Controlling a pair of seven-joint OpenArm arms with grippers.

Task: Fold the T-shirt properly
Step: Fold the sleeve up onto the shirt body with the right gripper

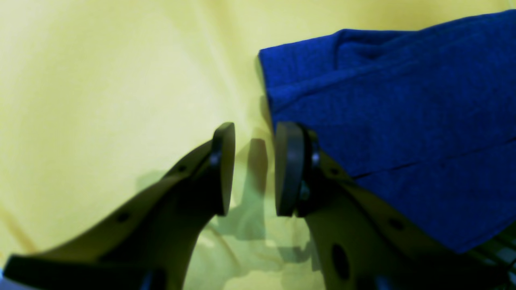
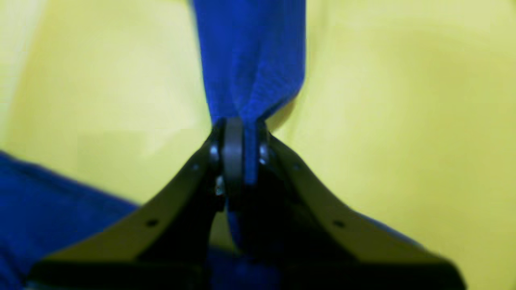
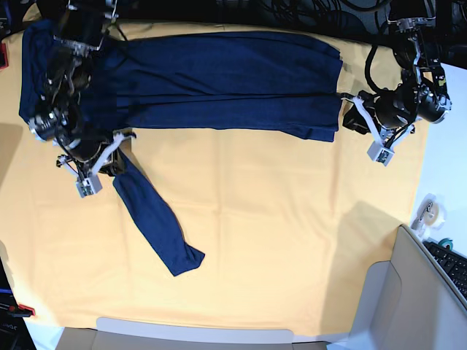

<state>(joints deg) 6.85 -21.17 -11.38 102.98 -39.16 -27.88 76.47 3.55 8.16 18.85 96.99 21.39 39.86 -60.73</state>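
Note:
The T-shirt [image 3: 219, 80] lies dark blue and folded into a long band across the far side of the yellow cloth [image 3: 277, 240]. One sleeve [image 3: 153, 219] trails down toward the middle. My right gripper [image 2: 242, 153] is shut on the end of that sleeve [image 2: 250, 60], and in the base view this gripper [image 3: 117, 162] sits at the sleeve's upper end. My left gripper [image 1: 254, 169] stands open over bare yellow cloth [image 1: 100, 100], its right finger well above the edge of the T-shirt [image 1: 403, 121]. In the base view this gripper [image 3: 349, 115] is at the shirt's right end.
A grey box [image 3: 408, 292] stands at the near right corner, with a roll of tape [image 3: 427, 211] and a keyboard [image 3: 452, 262] beside it. Cables run along the far edge behind the cloth.

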